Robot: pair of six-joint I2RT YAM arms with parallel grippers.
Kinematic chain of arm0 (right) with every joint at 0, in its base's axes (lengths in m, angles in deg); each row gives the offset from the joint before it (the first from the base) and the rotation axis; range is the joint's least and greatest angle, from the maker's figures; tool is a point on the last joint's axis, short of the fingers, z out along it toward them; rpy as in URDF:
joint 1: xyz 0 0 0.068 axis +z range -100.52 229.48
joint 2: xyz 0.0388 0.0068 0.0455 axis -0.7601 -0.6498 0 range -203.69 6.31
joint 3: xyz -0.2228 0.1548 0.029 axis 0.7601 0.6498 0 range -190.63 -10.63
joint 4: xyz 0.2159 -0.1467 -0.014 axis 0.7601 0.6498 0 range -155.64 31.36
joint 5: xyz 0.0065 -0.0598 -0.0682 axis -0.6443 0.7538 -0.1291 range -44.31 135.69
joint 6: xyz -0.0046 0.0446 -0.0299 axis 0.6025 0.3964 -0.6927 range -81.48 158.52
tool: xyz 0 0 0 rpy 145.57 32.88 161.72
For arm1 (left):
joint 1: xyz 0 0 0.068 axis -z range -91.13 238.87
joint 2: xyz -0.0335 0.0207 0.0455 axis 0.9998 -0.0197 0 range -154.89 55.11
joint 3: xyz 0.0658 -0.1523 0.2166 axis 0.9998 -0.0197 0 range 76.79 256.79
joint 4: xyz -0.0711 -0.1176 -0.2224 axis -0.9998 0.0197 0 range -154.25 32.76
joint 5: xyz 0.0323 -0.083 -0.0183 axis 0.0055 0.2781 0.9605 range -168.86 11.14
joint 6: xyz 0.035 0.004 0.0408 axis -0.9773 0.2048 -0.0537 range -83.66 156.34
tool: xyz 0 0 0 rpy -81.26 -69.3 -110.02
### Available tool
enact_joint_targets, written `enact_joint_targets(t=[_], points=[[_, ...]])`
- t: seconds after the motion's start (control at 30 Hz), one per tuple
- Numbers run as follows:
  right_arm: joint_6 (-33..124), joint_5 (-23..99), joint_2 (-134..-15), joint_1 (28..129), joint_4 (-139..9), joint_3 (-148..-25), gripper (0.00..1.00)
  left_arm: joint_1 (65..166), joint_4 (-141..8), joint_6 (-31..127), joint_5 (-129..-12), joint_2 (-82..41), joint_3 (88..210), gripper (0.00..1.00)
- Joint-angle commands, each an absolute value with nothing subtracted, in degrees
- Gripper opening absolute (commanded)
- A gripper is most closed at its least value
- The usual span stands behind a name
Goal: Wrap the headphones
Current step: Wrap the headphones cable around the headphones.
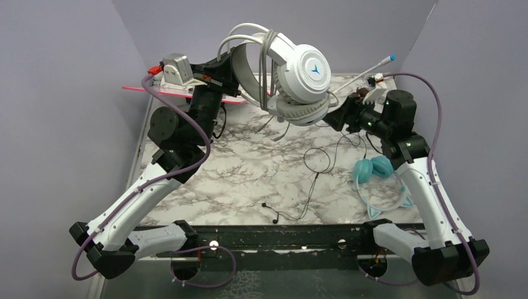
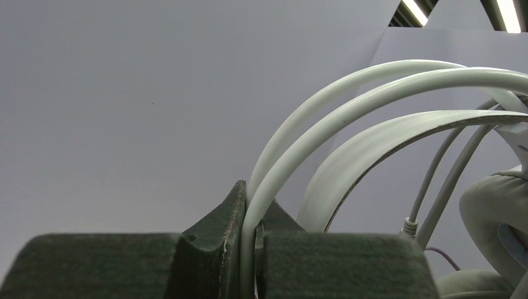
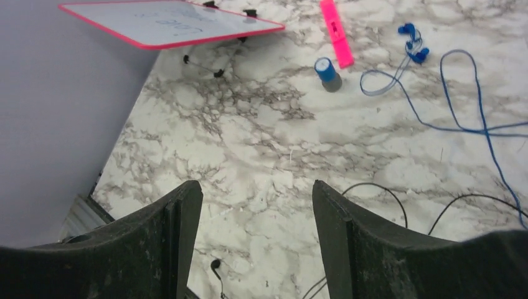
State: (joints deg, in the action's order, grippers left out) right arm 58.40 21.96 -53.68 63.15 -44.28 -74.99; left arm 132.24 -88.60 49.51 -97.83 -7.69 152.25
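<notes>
The white-grey headphones (image 1: 305, 71) with a blue logo hang high over the back of the table. My left gripper (image 1: 229, 62) is shut on their thin white headband wire (image 2: 252, 249), seen pinched between the pads in the left wrist view. Their grey cord (image 1: 266, 62) loops over the headband. My right gripper (image 1: 336, 117) sits just below and right of the ear cup. It is open with only marble between its fingers (image 3: 180, 218). Teal cat-ear headphones (image 1: 373, 171) lie by the right arm. A small brown set (image 1: 360, 94) is mostly hidden behind the right wrist.
A thin black cord (image 1: 311, 187) trails across the marble table (image 1: 249, 174). A pink-edged whiteboard (image 3: 162, 22), a pink highlighter (image 3: 336, 31), a blue-capped cylinder (image 3: 325, 71) and blue earphones (image 3: 414, 43) lie at the back. Grey walls close three sides.
</notes>
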Motion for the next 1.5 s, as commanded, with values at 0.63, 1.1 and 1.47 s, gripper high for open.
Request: enact_joint_targets(t=[0.63,1.1,1.47], points=[[95.6,-18.7,-72.5,64.5,-123.5,-79.2,0.98,132.4,-76.2,68.7,-102.1,-5.3,161.3,0.00],[121.2,-19.3,-89.2,68.0,-142.1,-103.1,0.93,132.3,-75.1,77.3,-93.9,-7.0,161.4,0.00],[117.3,-18.7,-91.5,74.2,-137.2,-107.9,0.84,132.3,-75.3,79.1,-91.7,-8.4,162.0,0.00]])
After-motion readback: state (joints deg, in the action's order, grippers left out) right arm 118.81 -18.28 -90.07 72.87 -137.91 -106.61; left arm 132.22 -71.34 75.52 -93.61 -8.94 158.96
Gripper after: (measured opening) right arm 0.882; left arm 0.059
